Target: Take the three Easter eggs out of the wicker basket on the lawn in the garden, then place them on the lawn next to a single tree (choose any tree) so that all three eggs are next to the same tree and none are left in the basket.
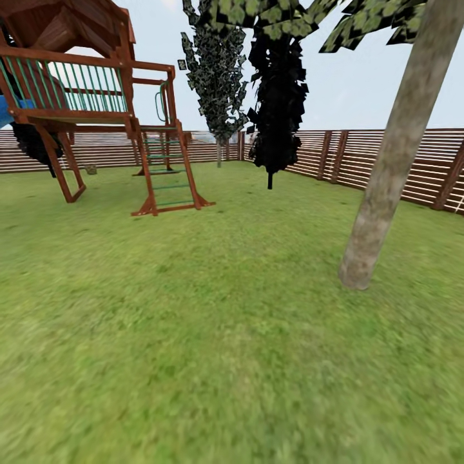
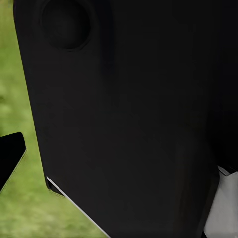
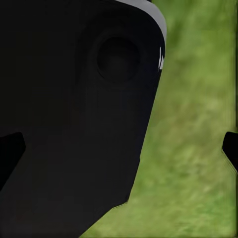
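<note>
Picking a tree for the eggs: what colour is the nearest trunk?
Pale grey-brown, bare and mottled: the tree trunk, clearest in the head view.

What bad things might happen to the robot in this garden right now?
It might roll into the pale grey-brown tree trunk, which stands close on the right of the head view. The wooden play tower with its green-runged ladder is another thing to bump, further off on the left. Also, I see green grass but the basket is only small and far off on the left, so it may search the wrong way.
</note>
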Motion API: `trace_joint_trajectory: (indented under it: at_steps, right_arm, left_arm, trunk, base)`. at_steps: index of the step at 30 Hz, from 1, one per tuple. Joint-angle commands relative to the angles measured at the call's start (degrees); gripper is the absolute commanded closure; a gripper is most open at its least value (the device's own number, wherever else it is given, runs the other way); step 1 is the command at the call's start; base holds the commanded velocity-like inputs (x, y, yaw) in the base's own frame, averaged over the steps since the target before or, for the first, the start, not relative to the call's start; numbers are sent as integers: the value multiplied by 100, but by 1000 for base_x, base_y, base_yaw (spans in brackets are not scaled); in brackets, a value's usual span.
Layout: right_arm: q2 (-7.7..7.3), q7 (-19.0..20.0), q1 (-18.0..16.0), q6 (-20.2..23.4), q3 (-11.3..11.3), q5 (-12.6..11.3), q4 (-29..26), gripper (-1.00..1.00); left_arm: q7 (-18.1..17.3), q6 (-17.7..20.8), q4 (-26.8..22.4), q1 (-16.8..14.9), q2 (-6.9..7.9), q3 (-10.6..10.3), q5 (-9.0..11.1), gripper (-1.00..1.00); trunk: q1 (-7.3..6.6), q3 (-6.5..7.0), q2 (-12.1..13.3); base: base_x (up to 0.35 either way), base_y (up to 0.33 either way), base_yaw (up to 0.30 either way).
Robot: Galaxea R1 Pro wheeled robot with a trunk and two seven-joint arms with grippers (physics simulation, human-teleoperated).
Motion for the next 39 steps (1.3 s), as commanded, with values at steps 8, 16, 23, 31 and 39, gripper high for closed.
trace_joint_trajectory:
  at_steps: [8,16,23,31,39]
  right_arm:
    - [0,5,-7,-2,29,12,12,-100]
    - [0,5,-7,-2,29,12,12,-100]
    - [0,5,-7,-2,29,12,12,-100]
    - [0,5,-7,-2,29,12,12,-100]
    - [0,5,-7,-2,29,12,12,-100]
  left_arm:
    - [-16,0,-13,4,2,-4,-4,-100]
    - [-16,0,-13,4,2,-4,-4,-100]
    - [-16,0,-13,4,2,-4,-4,-100]
    - [-16,0,-13,4,2,-4,-4,-100]
    - [-16,0,-13,4,2,-4,-4,-100]
  trunk:
    - [3,-4,-2]
    - [3,-4,-2]
    - [3,-4,-2]
    - [3,-4,-2]
    - [3,-4,-2]
  base:
    - [335,0,0]
    - [335,0,0]
    - [335,0,0]
    - [335,0,0]
    - [334,0,0]
